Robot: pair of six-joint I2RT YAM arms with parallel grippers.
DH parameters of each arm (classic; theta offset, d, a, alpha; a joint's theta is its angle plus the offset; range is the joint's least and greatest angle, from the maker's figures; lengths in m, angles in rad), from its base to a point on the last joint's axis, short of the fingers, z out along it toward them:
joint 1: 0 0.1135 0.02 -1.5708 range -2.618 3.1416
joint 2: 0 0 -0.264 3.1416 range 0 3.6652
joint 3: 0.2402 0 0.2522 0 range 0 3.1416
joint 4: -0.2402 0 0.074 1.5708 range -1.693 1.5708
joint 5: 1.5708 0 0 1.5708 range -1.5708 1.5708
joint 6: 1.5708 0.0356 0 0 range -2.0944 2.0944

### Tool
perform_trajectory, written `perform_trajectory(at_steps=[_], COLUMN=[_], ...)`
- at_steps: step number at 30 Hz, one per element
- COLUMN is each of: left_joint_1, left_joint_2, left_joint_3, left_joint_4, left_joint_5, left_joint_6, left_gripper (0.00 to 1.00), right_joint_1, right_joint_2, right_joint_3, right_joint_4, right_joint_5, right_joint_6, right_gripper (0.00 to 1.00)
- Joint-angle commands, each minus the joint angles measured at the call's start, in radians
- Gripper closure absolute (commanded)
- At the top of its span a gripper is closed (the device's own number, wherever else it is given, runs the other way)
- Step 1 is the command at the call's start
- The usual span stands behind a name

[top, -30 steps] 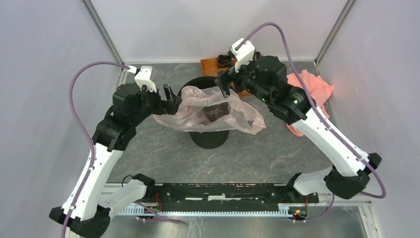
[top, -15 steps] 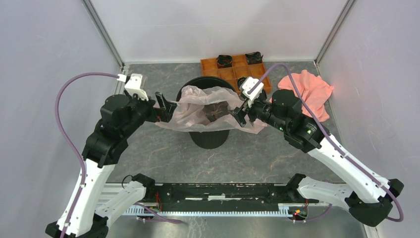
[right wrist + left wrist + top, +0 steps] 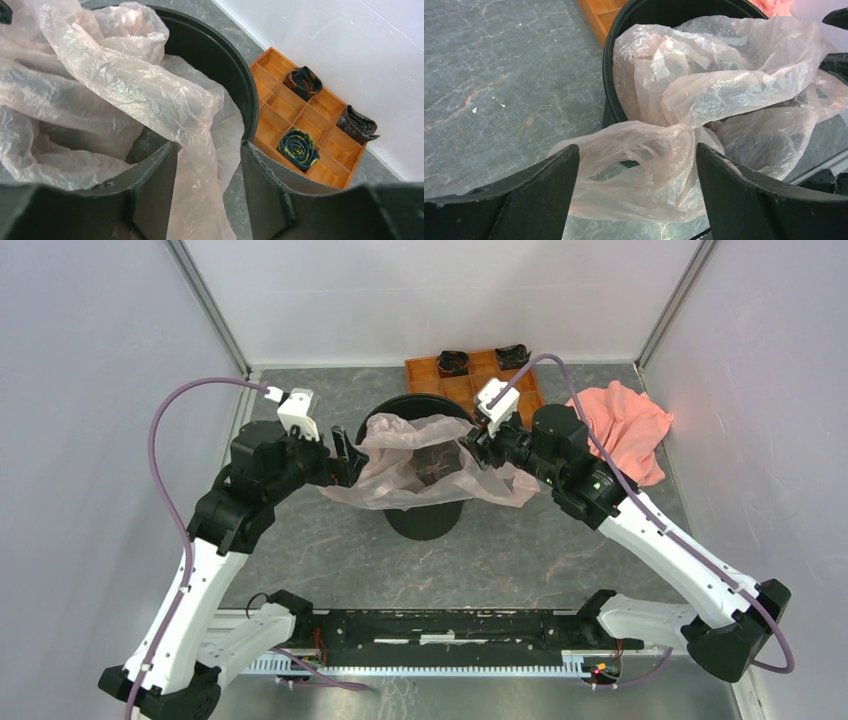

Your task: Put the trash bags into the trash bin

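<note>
The trash bag [image 3: 425, 462], thin, crinkly and pale pink, lies crumpled across the mouth of the black trash bin [image 3: 425, 518] and spills over its rim on both sides. My left gripper [image 3: 348, 456] is at the bin's left side. In the left wrist view it [image 3: 636, 150] is open wide, and a hanging flap of the bag [image 3: 649, 175] lies between its fingers, outside the bin's rim [image 3: 609, 65]. My right gripper [image 3: 470, 448] is at the right rim. It [image 3: 210, 147] stands open with narrowed jaws around a hanging strip of bag [image 3: 197, 200], not pinching it.
An orange compartment tray [image 3: 470, 388] with dark rolled items [image 3: 297, 145] stands just behind the bin, close to my right gripper. A salmon-pink cloth [image 3: 628, 425] lies at the right by the wall. White enclosure walls stand on three sides.
My right gripper moved down to the bin's right rim and its jaws narrowed around the bag's edge. My left gripper shifted slightly at the bag's left flap.
</note>
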Motion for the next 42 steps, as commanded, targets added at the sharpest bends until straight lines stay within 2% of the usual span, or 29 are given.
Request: perform_trajectory(at_steps=[1, 5, 9, 10, 15, 17, 18, 21, 25, 32, 35, 42], left_joint_1=[0.003, 0.002, 0.002, 0.002, 0.003, 0.002, 0.003, 0.002, 0.003, 0.019, 0.033, 0.059], left_joint_2=[0.011, 0.037, 0.052, 0.054, 0.081, 0.103, 0.114, 0.142, 0.197, 0.389, 0.434, 0.435], left_joint_3=[0.010, 0.038, 0.051, 0.053, 0.064, 0.077, 0.082, 0.090, 0.107, 0.216, 0.221, 0.124], left_joint_4=[0.052, 0.055, 0.072, 0.078, 0.126, 0.140, 0.146, 0.171, 0.203, 0.131, 0.120, 0.147], left_joint_5=[-0.038, -0.136, -0.160, -0.163, -0.142, -0.125, -0.121, -0.139, -0.207, -0.345, -0.338, -0.307], left_joint_6=[0.027, 0.012, 0.018, 0.018, 0.008, 0.008, 0.008, 0.000, -0.033, -0.014, -0.034, -0.071], left_gripper=[0.12, 0.23, 0.35, 0.40, 0.69, 0.75, 0.83, 0.97, 0.98, 0.98, 0.98, 0.98], right_joint_1=[-0.031, -0.063, -0.106, -0.117, -0.155, -0.167, -0.168, -0.176, -0.204, -0.257, -0.274, -0.300], right_joint_2=[0.019, 0.045, 0.079, 0.089, 0.122, 0.133, 0.139, 0.156, 0.191, 0.275, 0.288, 0.336], right_joint_3=[0.016, 0.029, 0.039, 0.045, 0.057, 0.070, 0.075, 0.094, 0.130, 0.188, 0.177, 0.203], right_joint_4=[0.093, 0.098, 0.094, 0.088, 0.087, 0.085, 0.085, 0.078, 0.064, 0.020, 0.030, 0.035], right_joint_5=[-0.041, -0.052, -0.081, -0.084, -0.127, -0.143, -0.154, -0.154, -0.116, -0.164, -0.165, -0.215], right_joint_6=[0.051, 0.097, 0.142, 0.153, 0.187, 0.187, 0.187, 0.187, 0.239, 0.264, 0.265, 0.282], right_gripper=[0.52, 0.72, 0.86, 0.88, 0.89, 0.89, 0.90, 0.89, 0.84, 0.85, 0.85, 0.85])
